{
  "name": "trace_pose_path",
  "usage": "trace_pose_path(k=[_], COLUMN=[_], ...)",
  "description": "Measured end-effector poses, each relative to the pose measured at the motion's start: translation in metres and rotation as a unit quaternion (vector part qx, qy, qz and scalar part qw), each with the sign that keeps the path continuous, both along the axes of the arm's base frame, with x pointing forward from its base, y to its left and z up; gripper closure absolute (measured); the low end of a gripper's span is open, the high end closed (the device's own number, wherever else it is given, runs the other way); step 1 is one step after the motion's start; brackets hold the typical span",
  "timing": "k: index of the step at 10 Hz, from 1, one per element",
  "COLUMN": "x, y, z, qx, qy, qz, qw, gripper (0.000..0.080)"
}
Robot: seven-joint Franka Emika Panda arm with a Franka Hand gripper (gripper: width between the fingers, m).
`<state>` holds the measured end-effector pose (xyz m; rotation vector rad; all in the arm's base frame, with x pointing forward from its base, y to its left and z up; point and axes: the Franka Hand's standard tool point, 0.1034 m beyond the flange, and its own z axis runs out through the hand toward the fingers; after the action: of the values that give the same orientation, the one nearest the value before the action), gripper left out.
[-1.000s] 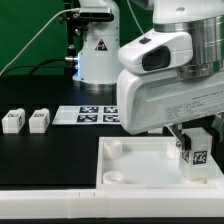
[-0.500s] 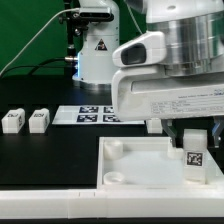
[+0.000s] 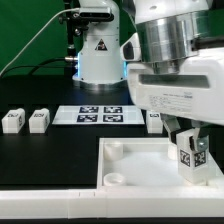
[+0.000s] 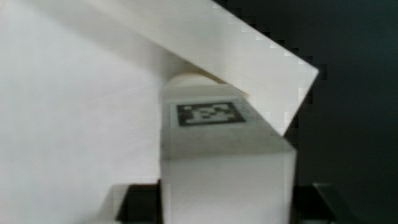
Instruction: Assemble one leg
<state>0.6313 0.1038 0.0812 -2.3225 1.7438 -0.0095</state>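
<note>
Starting wide: the black worktop (image 3: 50,150) carries the big white tabletop (image 3: 140,165), and that is my target. Two of its round sockets (image 3: 115,180) show on the exterior view's left. The one on the exterior view's right, where I am working, is hidden behind my load, with the lower end seated in it.

My read is that this is the twisting step. Doing it well means turning it slowly and upright with no sideways shove, and watching the wrist view for the far end staying centred on the corner. If it binds, I'd back off a touch and re-centre rather than push. It is in and wants a twist, so the hold must not slip.

Next down in size is the pincer (image 3: 190,138). It is clamped narrow on the leg's upper part, with a dark finger (image 4: 139,205) on each side in the wrist view.

Smallest is the leg (image 3: 193,160) itself, which stands in the tabletop's corner socket on the exterior view's right. Its long axis stands upright, close to vertical, with the lower end down in the tabletop and the tagged face turned to the exterior camera. In the wrist view it runs straight away from the lens toward the white corner.
</note>
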Motion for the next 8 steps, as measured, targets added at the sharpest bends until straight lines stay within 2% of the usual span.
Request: trace_pose_path(k=[1,3,4,5,6,8], x=[-0.001,-0.002,-0.002,-0.002,-0.003,-0.005], y=[0.001,0.002,0.002,0.003,0.006,0.013], z=[-0.001,-0.001,-0.001,-0.001,-0.002,-0.001], qx=[0.022,0.022,0.018,0.019,0.009,-0.017], qy=[0.021,0.02,0.015,0.015,0.0,-0.038], qz=[-0.092,-0.078,-0.056,-0.053,0.018,0.216], qw=[0.995,0.997,0.998,0.998,1.0,0.976], gripper=[0.0498,0.0498,0.041,0.0274,0.017,0.0156])
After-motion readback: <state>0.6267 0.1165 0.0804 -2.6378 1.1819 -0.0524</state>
